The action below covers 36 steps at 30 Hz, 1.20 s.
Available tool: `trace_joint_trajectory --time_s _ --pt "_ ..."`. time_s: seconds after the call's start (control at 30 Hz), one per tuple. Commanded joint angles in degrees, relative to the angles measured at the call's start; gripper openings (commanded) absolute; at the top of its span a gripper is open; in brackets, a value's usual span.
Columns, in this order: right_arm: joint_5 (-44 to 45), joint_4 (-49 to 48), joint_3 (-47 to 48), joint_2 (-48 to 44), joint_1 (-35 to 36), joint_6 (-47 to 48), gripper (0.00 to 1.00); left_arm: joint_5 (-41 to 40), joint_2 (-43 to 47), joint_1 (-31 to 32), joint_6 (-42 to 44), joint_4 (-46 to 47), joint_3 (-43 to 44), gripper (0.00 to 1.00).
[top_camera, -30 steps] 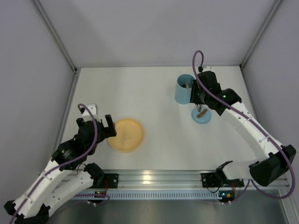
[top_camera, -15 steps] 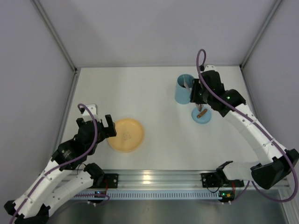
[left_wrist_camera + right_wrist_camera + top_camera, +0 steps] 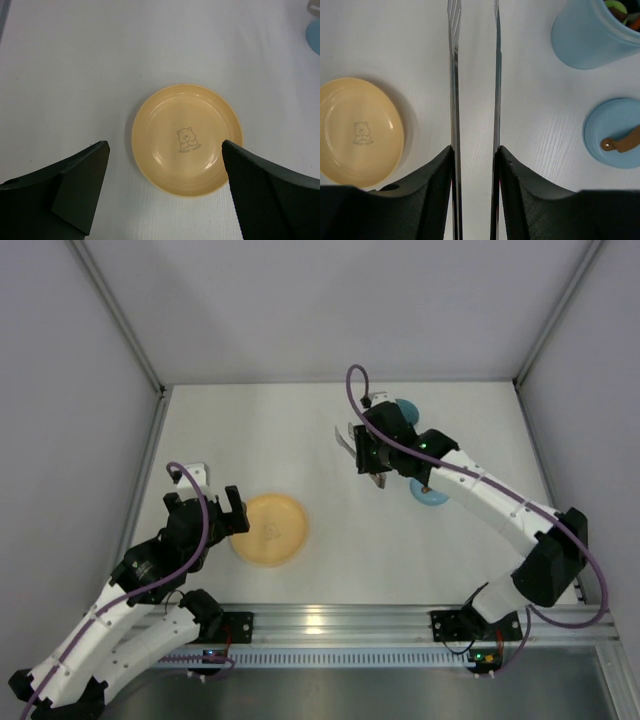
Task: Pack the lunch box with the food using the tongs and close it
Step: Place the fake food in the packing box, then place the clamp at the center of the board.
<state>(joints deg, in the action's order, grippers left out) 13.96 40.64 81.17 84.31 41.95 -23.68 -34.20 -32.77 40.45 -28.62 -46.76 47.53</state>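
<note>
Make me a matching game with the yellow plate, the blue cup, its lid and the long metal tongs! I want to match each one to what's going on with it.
Things:
1. plate
2. lunch box
3. lid
4. tongs

What's going on:
A. has food pieces inside
B. held between the right arm's fingers
C. nothing on it, only a little bear picture
D. lying flat beside the lunch box, brown handle up

Pairs: 1-C, 2-A, 3-D, 4-B
</note>
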Motion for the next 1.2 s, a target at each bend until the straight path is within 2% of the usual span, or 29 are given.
trace_joint_trajectory --time_s 0.0,0.2,0.6,0.97,1.17 --pt "-0.8 -7.3 2.9 4.5 0.4 -0.7 0.39 -1.1 0.3 0.2 -0.3 2.1 0.1 0.99" --pt "-0.9 -12.5 4.3 13.3 -0.1 -0.2 0.46 -1.1 0.6 0.2 -0.4 2.1 0.1 0.99" --pt "-2.2 -16.1 5.9 23.9 -2.5 -0.9 0.5 -1.1 0.6 0.3 -0.3 2.2 0.1 0.99" --pt "-2.8 -16.4 6.3 29.1 -3.0 -0.8 0.59 -1.1 0.7 0.4 -0.3 2.1 0.1 0.99" --pt "-3.4 -16.4 5.6 29.8 -3.0 -0.7 0.69 -1.2 0.7 0.5 -0.5 2.1 0.1 0.99"
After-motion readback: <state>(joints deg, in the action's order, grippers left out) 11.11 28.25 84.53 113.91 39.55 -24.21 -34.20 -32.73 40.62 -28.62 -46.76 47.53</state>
